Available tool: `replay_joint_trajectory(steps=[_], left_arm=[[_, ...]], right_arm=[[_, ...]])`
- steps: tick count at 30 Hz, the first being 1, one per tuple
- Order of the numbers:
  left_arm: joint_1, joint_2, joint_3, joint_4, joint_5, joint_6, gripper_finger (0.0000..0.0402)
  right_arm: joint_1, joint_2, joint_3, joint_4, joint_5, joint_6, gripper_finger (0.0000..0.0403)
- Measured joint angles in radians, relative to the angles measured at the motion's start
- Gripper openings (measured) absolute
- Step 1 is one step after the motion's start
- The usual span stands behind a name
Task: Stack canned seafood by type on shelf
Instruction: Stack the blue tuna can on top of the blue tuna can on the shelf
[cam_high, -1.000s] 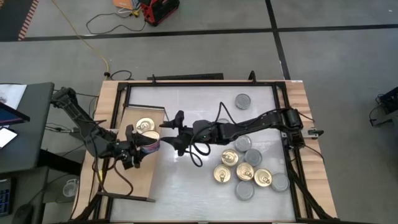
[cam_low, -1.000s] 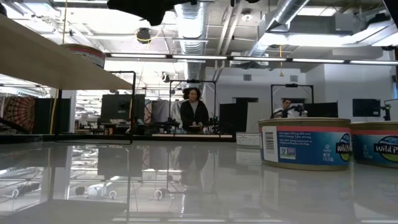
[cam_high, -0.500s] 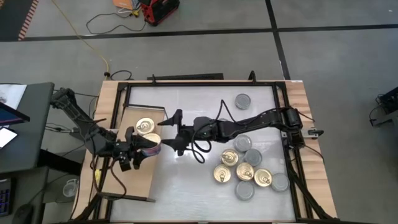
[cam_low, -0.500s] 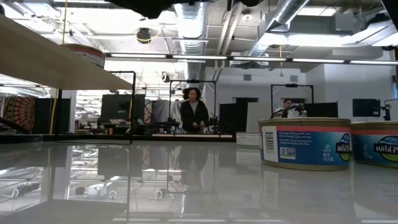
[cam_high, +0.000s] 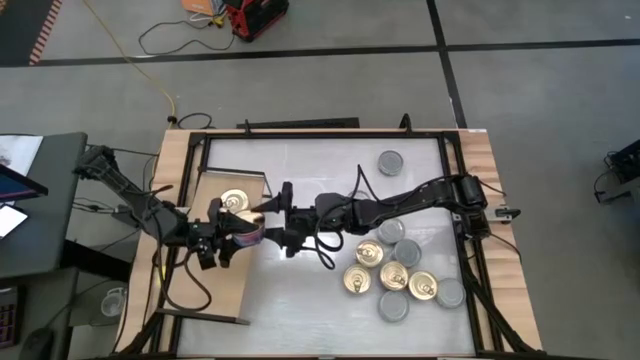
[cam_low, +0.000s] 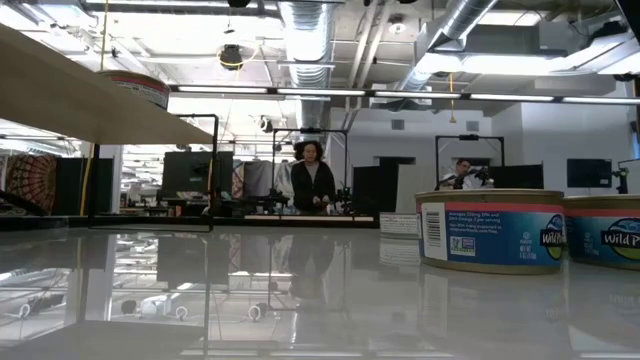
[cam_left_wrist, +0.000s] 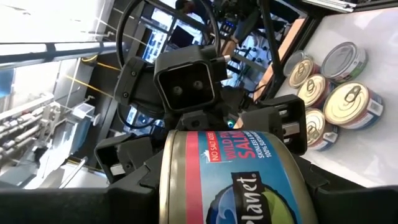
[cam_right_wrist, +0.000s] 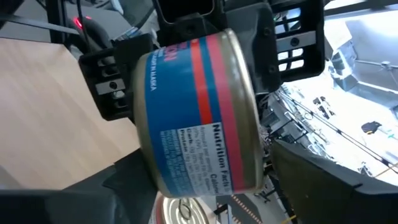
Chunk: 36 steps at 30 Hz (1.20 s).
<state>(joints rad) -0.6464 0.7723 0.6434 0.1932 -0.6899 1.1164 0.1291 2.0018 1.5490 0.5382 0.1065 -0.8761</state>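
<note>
My left gripper (cam_high: 238, 234) is shut on a can of seafood with a blue and red label (cam_high: 248, 232), held above the right edge of the wooden shelf (cam_high: 222, 285). My right gripper (cam_high: 272, 222) stands open just right of that can, reaching level from the table's right. Its fingers (cam_right_wrist: 323, 180) stand on either side of the can (cam_right_wrist: 199, 112). A gold-topped can (cam_high: 233, 201) rests on the shelf's far end. The other cans (cam_high: 395, 272) stand clustered on the white tabletop at the right. My left gripper pinches the can by its two flat ends (cam_left_wrist: 166, 186) between its two fingers (cam_right_wrist: 109, 87). The fingers come level from the table's left. The can is upright in the hold, its label wall (cam_left_wrist: 249, 168) facing sideways, lifted clear of the shelf.
One silver-topped can (cam_high: 390, 161) stands alone at the far right. Two cans (cam_low: 490, 230) stand near the low camera. A black frame (cam_high: 452, 180) edges the tabletop. People stand in the room beyond the table (cam_low: 312, 175).
My left gripper has swung a little toward the table's right with the can and has stayed shut on it. The dark shape of the arms has left the top of the low view.
</note>
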Motion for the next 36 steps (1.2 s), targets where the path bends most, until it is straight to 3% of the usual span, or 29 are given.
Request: replay_joint_trajectory(steps=[7,12,25,31,36], left_arm=[[0.000,0.000,0.000,0.002,-0.008,-0.002,0.0183],[0.000,-0.001,0.001,0.003,-0.072,-0.028,0.0187],[-0.002,-0.002,0.001,0.013,-0.139,-0.040,0.0290],[-0.052,-0.009,0.000,0.039,-0.221,-0.114,0.0300],[-0.158,-0.017,0.000,0.048,-0.316,-0.206,0.0300]], right_arm=[[0.000,0.000,0.000,-0.010,-0.007,0.004,0.0261],[-0.001,0.000,0.000,-0.010,-0.004,-0.005,0.0224],[-0.001,0.001,0.000,-0.010,0.026,0.008,0.0222],[-0.008,0.001,0.000,-0.029,0.062,0.008,0.0230],[-0.021,0.000,0.001,-0.081,0.073,0.005,0.0228]])
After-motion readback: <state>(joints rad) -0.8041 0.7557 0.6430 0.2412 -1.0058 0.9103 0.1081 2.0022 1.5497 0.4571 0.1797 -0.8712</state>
